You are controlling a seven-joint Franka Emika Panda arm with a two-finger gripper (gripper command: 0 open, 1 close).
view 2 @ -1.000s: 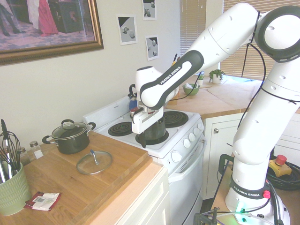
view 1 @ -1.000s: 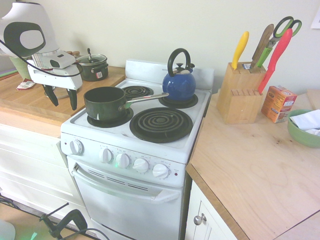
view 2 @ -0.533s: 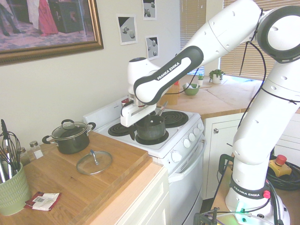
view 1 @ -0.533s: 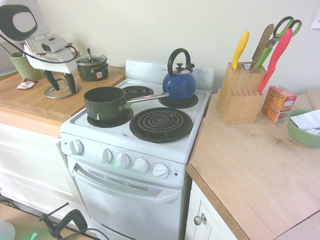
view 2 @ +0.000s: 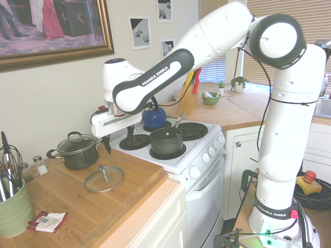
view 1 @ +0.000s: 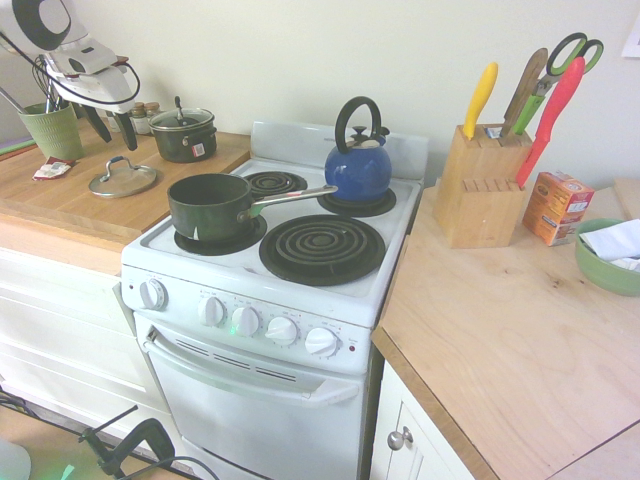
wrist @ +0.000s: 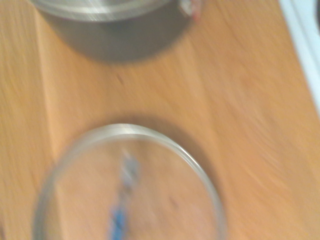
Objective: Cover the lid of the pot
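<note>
The lid [view 1: 122, 178] [view 2: 104, 179], clear glass with a silver rim and a small arched handle, lies flat on the wooden counter left of the stove. In the wrist view the lid [wrist: 130, 185] is a blurred ring seen from above. The pot [view 1: 210, 205] [view 2: 166, 141], dark green with a long silver handle, stands uncovered on the stove's front left burner. My gripper [view 1: 113, 125] [view 2: 118, 139] hangs open and empty over the counter, above and slightly behind the lid, between it and the small black pot.
A small two-handled black pot [view 1: 185, 135] [view 2: 77, 150] [wrist: 115, 25] with its own lid stands at the back of the counter. A blue kettle [view 1: 358, 165] sits on a rear burner. A green utensil cup [view 1: 50, 130] stands further left. A knife block [view 1: 480, 185] is right of the stove.
The arm has swung away from beside the green pot on the stove to over the wooden counter, ending above the glass lid. The gripper stayed open. No object moved.
</note>
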